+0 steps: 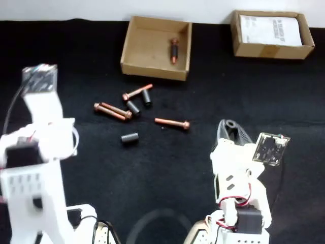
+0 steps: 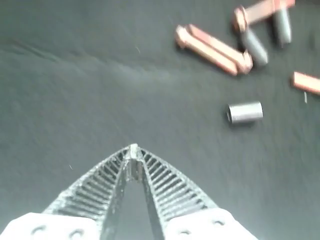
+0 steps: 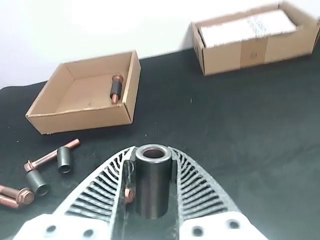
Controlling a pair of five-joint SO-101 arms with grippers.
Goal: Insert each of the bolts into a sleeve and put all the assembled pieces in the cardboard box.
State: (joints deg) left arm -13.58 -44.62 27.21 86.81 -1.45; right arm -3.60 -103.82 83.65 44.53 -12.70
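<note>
Right pincer (image 3: 152,150) clamps sleeve (image 3: 151,185) between jaws; left pincer (image 2: 133,151) closed, empty, loose sleeve (image 2: 245,112) apart beyond tips.

The desk (image 1: 284,101) is covered in black from edge to edge, the surface lying fairly smooth. Toward the far right corner sits a shallow brown carton (image 1: 271,50), open at the top, its long side turned roughly along the back edge. A white printed sheet (image 1: 269,28) lies flat inside it and covers most of its floor. Behind the desk runs a plain white wall (image 1: 76,9).
</note>
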